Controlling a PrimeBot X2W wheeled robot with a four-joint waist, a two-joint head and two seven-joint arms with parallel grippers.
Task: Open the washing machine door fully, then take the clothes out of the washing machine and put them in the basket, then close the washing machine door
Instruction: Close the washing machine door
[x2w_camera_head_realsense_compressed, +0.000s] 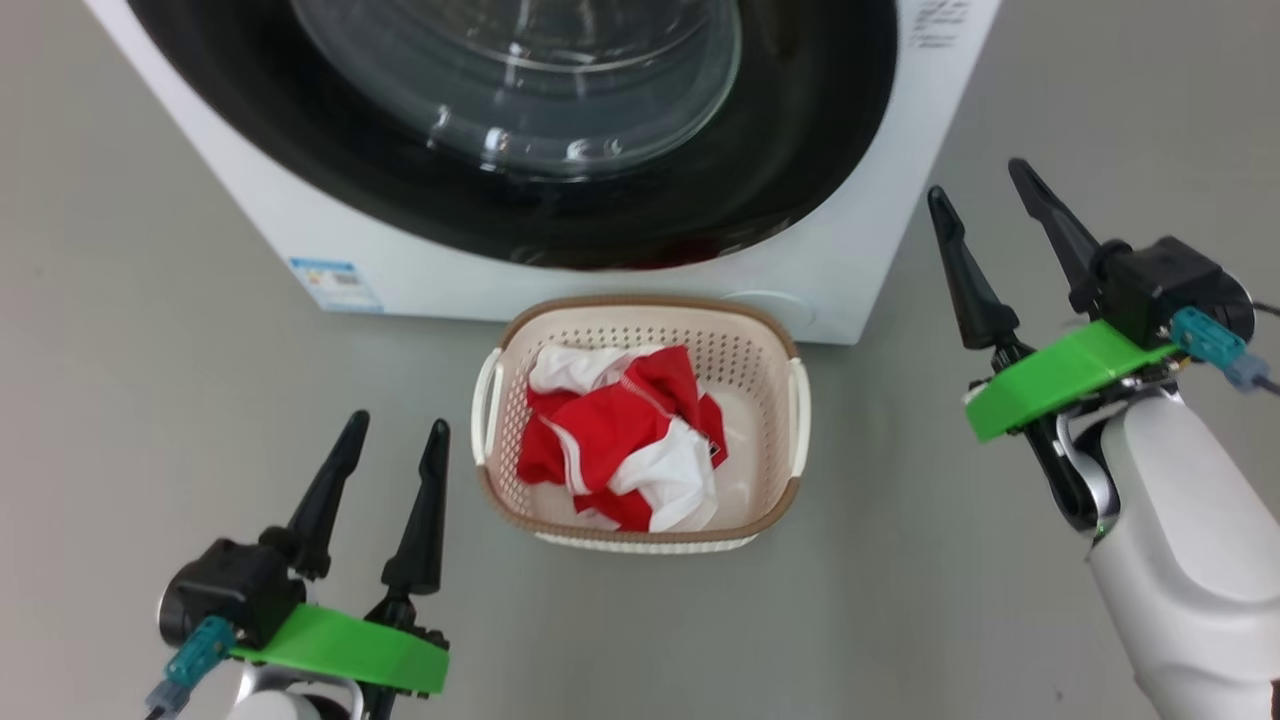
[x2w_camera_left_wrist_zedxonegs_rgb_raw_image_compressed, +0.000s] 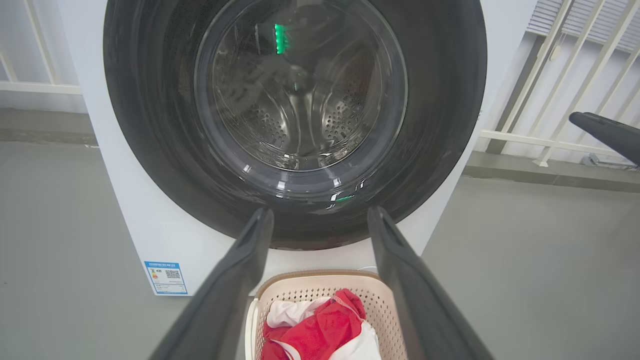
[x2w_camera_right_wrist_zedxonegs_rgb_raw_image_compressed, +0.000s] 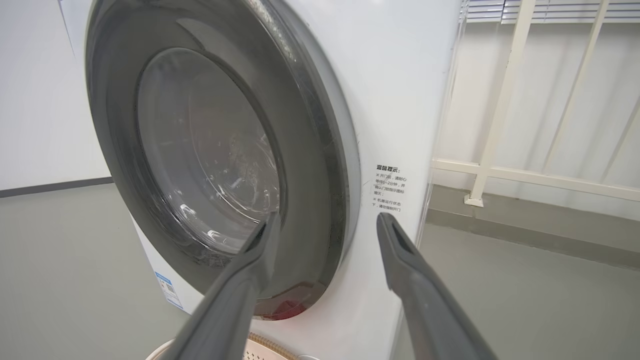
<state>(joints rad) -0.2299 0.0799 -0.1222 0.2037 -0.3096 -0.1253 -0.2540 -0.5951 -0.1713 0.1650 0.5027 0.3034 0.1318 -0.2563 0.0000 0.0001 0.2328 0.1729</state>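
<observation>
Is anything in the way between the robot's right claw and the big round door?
No, nothing visible. The right gripper hangs open near the washing machine door, with only air between them. The door already looks shut, and the clothes lie in the basket on the floor, out of the way.

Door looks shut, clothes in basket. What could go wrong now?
The washing machine door looks flush, but its latch is hidden; it may swing open.
The open right gripper points at the door's rim; a careless retreat could clip it.
The basket of clothes sits close before the washing machine; an arm sweep could knock it.
</observation>
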